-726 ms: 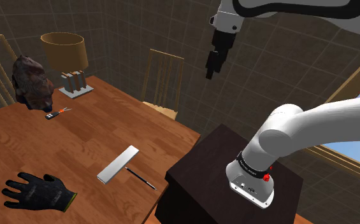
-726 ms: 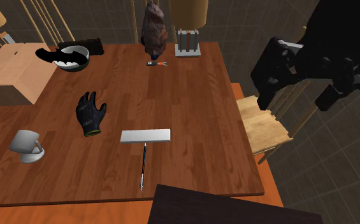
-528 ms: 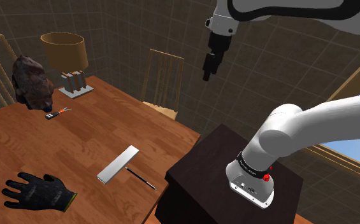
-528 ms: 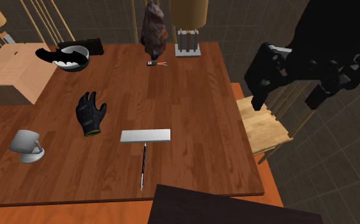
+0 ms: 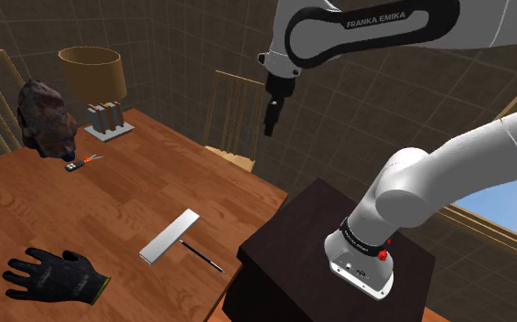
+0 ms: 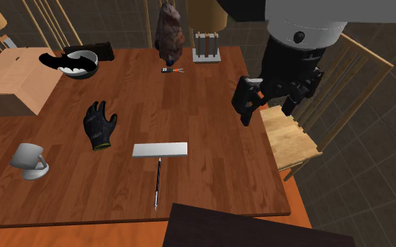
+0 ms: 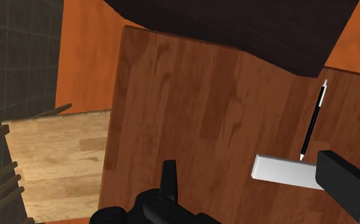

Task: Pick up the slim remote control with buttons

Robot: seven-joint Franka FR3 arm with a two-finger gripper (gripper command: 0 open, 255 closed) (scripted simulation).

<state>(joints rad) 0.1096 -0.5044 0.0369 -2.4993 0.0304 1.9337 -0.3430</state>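
Pincer [image 5: 270,122] spread, holding nothing; the remote [image 5: 169,236] is a flat, plain pale-grey slab.

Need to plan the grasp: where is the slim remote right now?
The remote, a plain pale grey slab, lies flat on the wooden table near the second exterior view's middle, right of the black glove and just above the pen.

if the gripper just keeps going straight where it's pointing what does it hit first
Most likely the bare wooden table top, right beside the end of the pale grey slab. The open gripper points down at it, though depth is hard to judge.
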